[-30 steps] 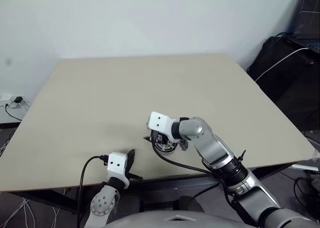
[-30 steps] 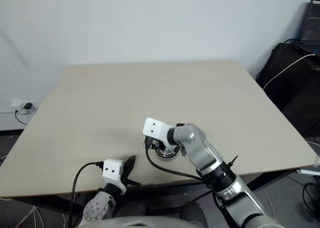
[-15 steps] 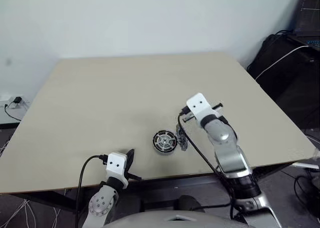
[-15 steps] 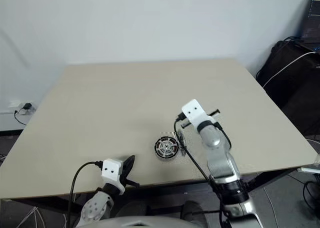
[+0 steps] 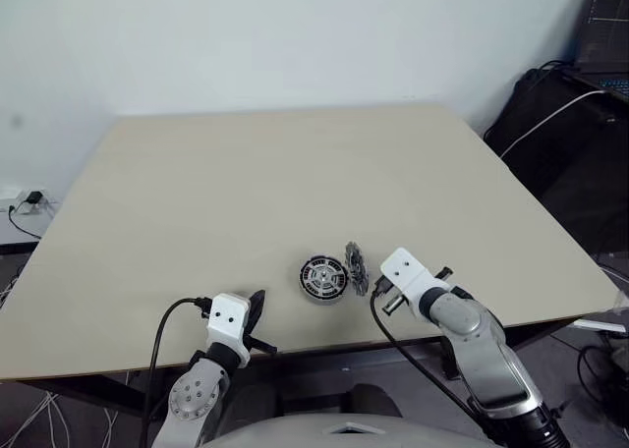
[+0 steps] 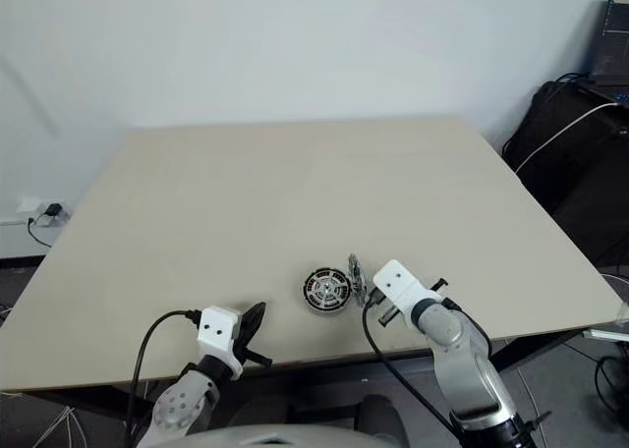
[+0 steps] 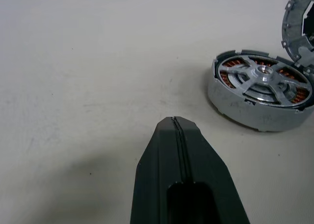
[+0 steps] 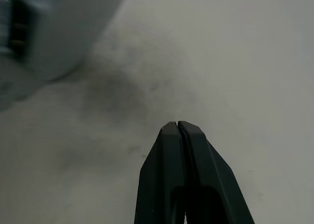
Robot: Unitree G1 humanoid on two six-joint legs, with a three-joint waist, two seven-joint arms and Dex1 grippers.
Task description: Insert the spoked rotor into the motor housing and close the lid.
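The right claw (image 8: 177, 126), fingers pressed together and empty, angles down over the counter (image 5: 246, 183) just right of the motor housing (image 5: 323, 277). The housing lies flat near the counter's front edge, the spoked rotor (image 7: 265, 79) seated inside over its copper windings. The lid (image 5: 355, 267) stands on edge against the housing's right side. The left claw (image 7: 175, 123), also closed and empty, points nearly level at the front-left edge.

Silver-grey arms, white wrist blocks, black cables, black two-fingered left pincer (image 5: 257, 305)
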